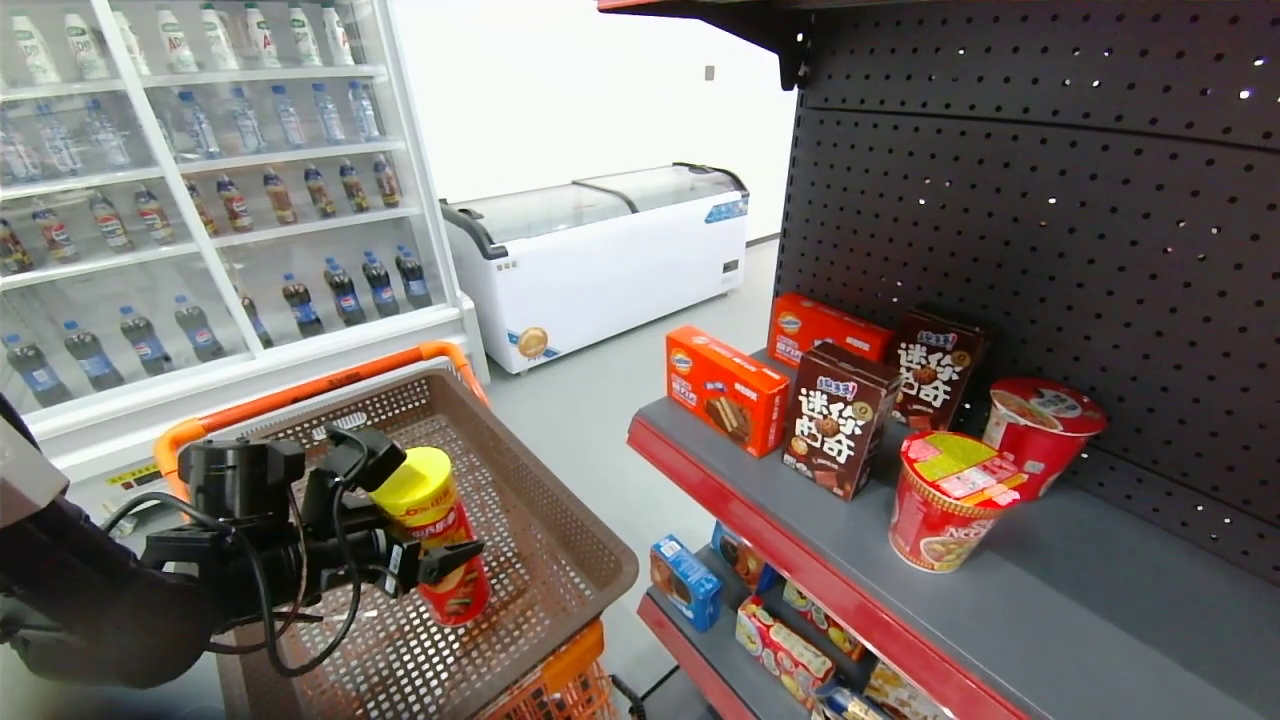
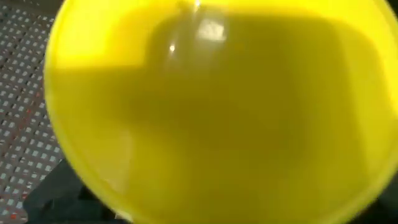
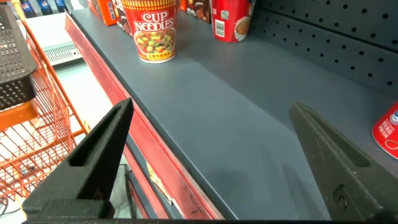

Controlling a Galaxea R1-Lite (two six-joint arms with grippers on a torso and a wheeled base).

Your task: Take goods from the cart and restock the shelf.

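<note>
- The left gripper [image 1: 420, 510] is open around 1 red canister [image 1: 450, 575] with a yellow lid [image 2: 211, 112] in the cart.
- The canister's label is red with yellow print near the top and a snack picture lower down.
- The cart [image 1: 560, 540] has a brown perforated basket and an orange handle [image 1: 300, 395].
- The right gripper [image 3: 211, 109] hangs over a bare stretch of the grey shelf [image 1: 1080, 600], jaws released and holding nothing.
- On the shelf stand 2 orange boxes [image 1: 725, 390] with a biscuit picture, 2 brown boxes [image 1: 838, 420] with large white characters, and 2 red noodle cups [image 1: 945, 500].
- The nearer cup's lid is yellow-green and pink.
- On the lower board sit 2 blue boxes [image 1: 685, 580] beside other packets.
</note>
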